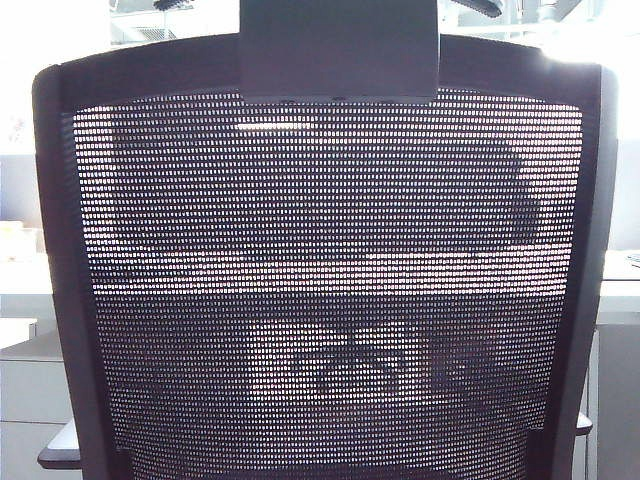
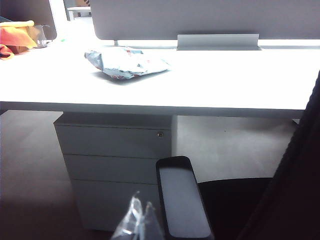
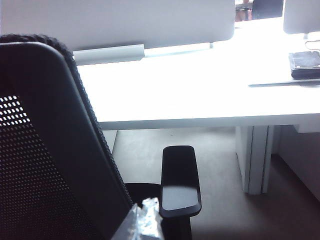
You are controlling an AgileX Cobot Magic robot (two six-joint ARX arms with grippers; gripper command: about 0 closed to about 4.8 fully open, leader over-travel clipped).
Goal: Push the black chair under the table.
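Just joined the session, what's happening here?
The robot is right behind the black chair, whose mesh back fills the exterior view. Both grippers, left and right, sit low on either side of the chair near its armrests; both are closed. The armrests lie short of the table edge, so the chair isn't tucked in yet.

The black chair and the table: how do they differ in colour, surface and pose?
The black chair is dark; the table is white. The chair's back is see-through mesh and upright; the table top is solid, flat and level. The chair's armrests are lower than the table top. The left claw and right claw are beside the armrests.
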